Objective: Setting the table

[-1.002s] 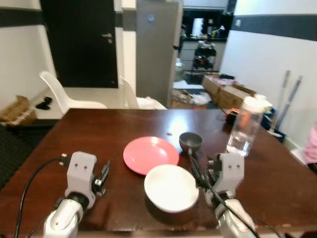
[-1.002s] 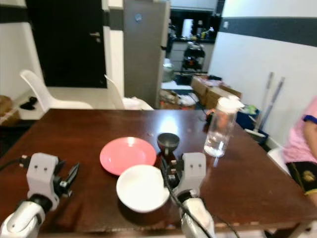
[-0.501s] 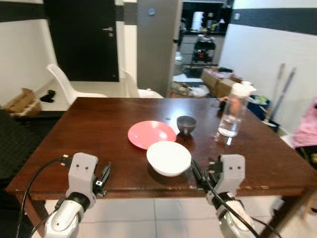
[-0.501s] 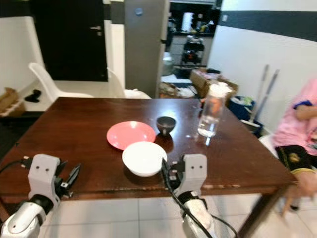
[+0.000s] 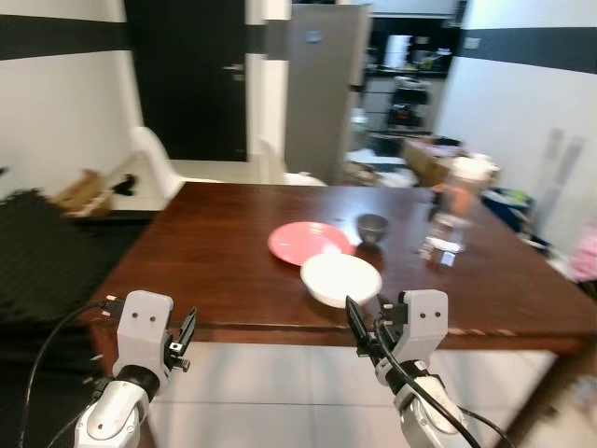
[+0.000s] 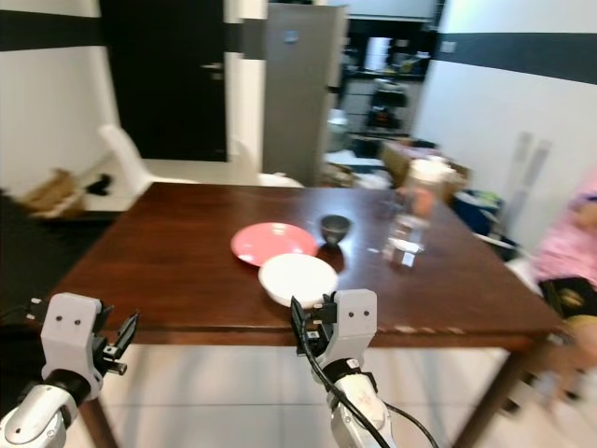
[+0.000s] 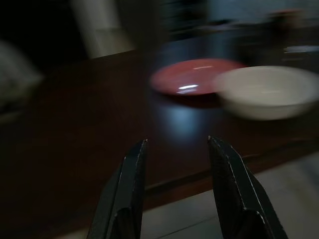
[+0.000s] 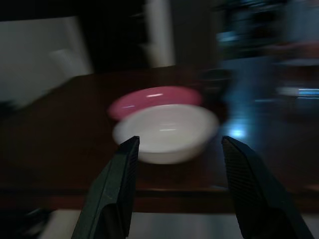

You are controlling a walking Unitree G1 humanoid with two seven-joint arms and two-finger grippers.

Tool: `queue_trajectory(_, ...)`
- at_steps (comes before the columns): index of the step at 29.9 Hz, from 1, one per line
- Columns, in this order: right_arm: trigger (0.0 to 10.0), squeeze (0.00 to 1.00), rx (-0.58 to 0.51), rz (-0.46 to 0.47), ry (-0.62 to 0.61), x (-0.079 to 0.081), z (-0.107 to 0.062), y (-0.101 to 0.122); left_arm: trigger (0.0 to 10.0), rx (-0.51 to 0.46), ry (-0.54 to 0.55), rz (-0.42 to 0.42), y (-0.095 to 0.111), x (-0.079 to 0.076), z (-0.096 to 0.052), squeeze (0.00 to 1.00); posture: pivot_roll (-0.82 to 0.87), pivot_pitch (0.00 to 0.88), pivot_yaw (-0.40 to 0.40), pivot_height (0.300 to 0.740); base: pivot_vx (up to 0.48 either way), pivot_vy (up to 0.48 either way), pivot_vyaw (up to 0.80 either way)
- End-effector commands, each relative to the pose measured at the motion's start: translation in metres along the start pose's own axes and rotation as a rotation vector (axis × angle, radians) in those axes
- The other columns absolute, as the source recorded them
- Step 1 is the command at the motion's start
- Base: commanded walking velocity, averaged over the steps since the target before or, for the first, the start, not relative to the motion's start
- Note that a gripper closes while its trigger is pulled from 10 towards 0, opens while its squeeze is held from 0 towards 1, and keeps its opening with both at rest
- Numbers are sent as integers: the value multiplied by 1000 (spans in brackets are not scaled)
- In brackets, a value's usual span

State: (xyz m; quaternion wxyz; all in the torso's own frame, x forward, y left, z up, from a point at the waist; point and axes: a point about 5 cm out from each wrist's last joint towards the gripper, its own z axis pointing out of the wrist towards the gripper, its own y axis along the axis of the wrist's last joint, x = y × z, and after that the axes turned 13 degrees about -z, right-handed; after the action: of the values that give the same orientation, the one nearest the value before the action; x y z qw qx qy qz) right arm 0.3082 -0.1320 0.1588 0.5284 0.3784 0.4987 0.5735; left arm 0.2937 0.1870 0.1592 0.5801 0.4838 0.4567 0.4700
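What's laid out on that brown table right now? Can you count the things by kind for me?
Plates: 1, the pink plate
Bowls: 1, the white bowl
Cups: 1, the small dark cup
Bottles: 1, the clear bottle
Total: 4 things on the table

blurred: water bottle point(image 5: 454, 207) | cut off: person point(image 6: 571, 245) at frame edge
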Motion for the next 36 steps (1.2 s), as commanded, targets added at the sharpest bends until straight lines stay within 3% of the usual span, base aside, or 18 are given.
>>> queue_trajectory(1, 10000, 0, 18, 4, -7, -2, -2, -3, 10000, 7, -6, 15, -1, -1, 1, 0, -2, 9, 36, 740, 0, 0, -788)
queue_trajectory(26, 10000, 0, 34, 17, -5, -1, -4, -7, 10000, 25, 1, 18, -7, 1, -2, 0, -1, 15, 37, 740, 0, 0, -788)
queue_trajectory(36, 10000, 0, 144, -44, 32, -3, -19, -37, 10000, 166, 16, 48, -44, 13, -16, 0, 0, 13, 33, 740, 0, 0, -788)
